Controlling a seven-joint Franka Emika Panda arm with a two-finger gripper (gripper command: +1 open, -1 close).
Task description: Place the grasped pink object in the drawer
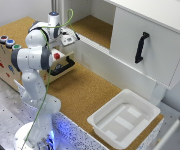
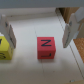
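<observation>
- While the arm [image 1: 32, 57] stood bent over the cork-topped table [image 1: 85, 95], its gripper [image 1: 71, 38] hung near the back of the table, by the white ledge below the large white cabinet door [image 1: 145, 47].
- In the wrist view the gripper [image 2: 38, 44] was spread wide, its two fingers [image 2: 7, 32] well apart and holding nothing.
- The pink object [image 2: 46, 48] — a cube with a black letter on its top face — lay on a pale surface between the fingers, with a gap to each of them.
- A yellow block [image 2: 4, 50] sat just beside one finger, cut off by the edge of the wrist view.
- The exterior view showed the pink cube just below the gripper, so I could tell from it that the pale surface was the open drawer's.
- The drawer [image 1: 54, 71], with its long black bar handle [image 1: 61, 66], sat in the wooden box [image 1: 2, 62] on the exterior view's left, partly hidden behind the arm.
- Coloured round buttons [image 1: 9, 42] topped that box.
- A white plastic tray [image 1: 124, 119] rested on the table at the exterior view's right, well apart from the gripper.
</observation>
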